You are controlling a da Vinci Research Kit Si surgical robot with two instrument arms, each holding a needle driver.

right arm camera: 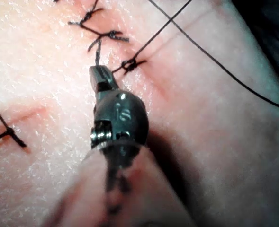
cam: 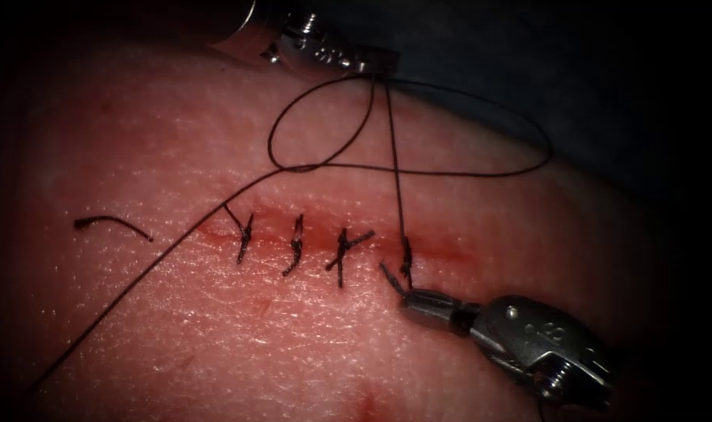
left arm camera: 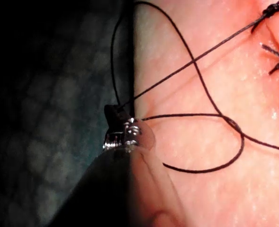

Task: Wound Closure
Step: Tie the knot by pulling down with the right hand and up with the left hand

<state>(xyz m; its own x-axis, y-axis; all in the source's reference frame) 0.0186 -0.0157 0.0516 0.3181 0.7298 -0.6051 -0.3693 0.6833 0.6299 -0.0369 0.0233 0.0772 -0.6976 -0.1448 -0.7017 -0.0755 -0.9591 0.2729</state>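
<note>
Thread (cam: pixel 418 168) is being held taut between the fourth stitch (cam: pixel 406 252), the rightmost on the cut (cam: pixel 324 238), and the left tool (cam: pixel 375 69), whose jaws are being kept closed on the long strand above the tissue (cam: pixel 215 344); slack is lying in loops near the far edge. The short tail (cam: pixel 391 277) of that same stitch is being gripped by the right tool (cam: pixel 409 299), jaws closed, just below the cut. No needle is being held by either tool, and none can be made out. A cut thread end (cam: pixel 113 225) is lying well left of the stitches. Judged from this, a knot is being seated: tension would best be kept even and opposed across the cut, with the loose loops kept off the knot. The left shaft is being brought in from the top, the right shaft from the lower right, wrist angled toward the stitch.
</note>
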